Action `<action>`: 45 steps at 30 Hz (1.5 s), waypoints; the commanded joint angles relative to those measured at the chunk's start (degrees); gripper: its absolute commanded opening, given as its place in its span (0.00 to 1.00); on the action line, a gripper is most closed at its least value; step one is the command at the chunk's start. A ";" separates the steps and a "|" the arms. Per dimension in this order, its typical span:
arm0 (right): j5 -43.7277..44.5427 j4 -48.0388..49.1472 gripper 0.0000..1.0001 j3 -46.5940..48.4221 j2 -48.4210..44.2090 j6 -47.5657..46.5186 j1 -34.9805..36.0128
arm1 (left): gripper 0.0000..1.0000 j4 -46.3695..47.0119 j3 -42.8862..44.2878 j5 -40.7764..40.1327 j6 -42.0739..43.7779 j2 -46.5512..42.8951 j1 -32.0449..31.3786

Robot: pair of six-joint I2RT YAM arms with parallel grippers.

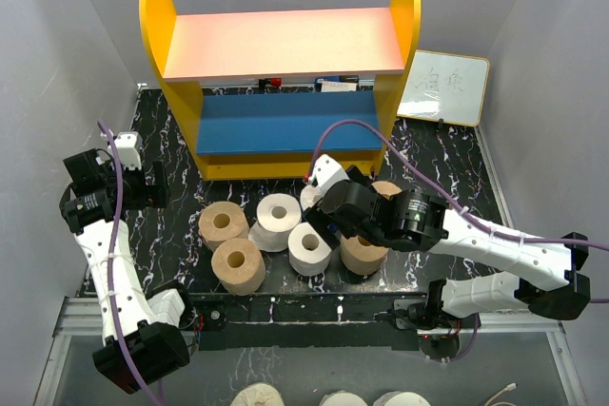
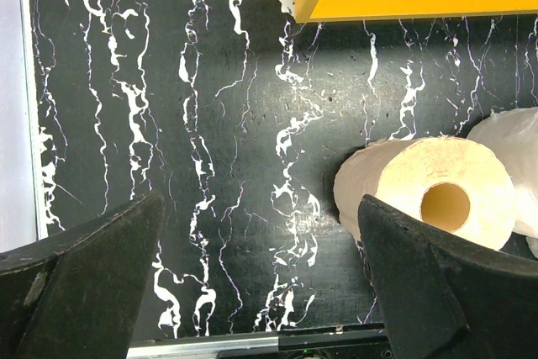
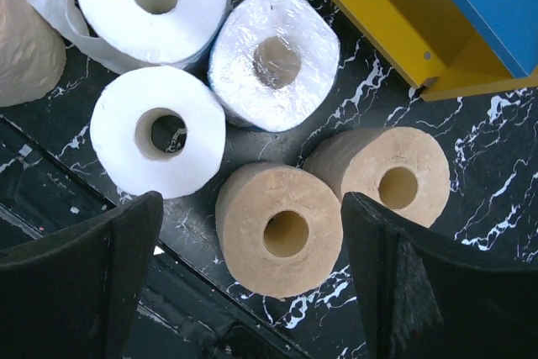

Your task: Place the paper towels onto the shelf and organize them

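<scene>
Currently on the black marbled table (image 1: 157, 130), just near of the shelf (image 1: 160, 26): all the paper towels (image 1: 278, 219), standing on end with cores up. At the left of the cluster, two tan rolls (image 1: 223, 225), close together, one nearer than the other. In the middle, a bare white roll (image 3: 160, 132), a second white roll (image 3: 151, 2) sitting in loose plastic, and a film-wrapped white roll (image 3: 273, 60), all packed tight. To the right, a near tan roll (image 3: 282, 229) pressed against a far tan roll (image 3: 382, 182), the latter close to the shelf's yellow right foot.

Over that right-hand pair, the right gripper (image 3: 252, 203), pointing down, jaws spread wide and grasping nothing. In the wrist view, one finger (image 3: 76, 283) on either side of the near tan roll, apart from it; height above it impossible to tell.

Over at the left side of the table, the left gripper (image 2: 261, 199), likewise released and empty, jaws wide over bare tabletop. Just to its right, one of the tan rolls; beyond that, the shelf's yellow base.

At far centre, the shelf itself: pink top board (image 1: 281, 43) over blue lower board (image 1: 285, 121), between rounded yellow side panels. Just right of it, a small tilted whiteboard (image 1: 443, 87) with dark marks.
</scene>
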 commanded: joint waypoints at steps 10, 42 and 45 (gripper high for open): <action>3.20 18.83 0.72 -12.25 -3.15 -9.49 4.92 | 0.99 0.81 -0.25 1.51 -1.14 -0.21 0.09; -7.16 13.40 0.55 -8.76 9.57 -11.78 14.49 | 0.99 2.33 -2.71 -1.93 2.02 -1.79 0.09; -5.20 15.17 0.58 -10.02 8.68 -11.98 14.51 | 0.99 2.57 -2.92 -2.11 2.17 -1.72 0.09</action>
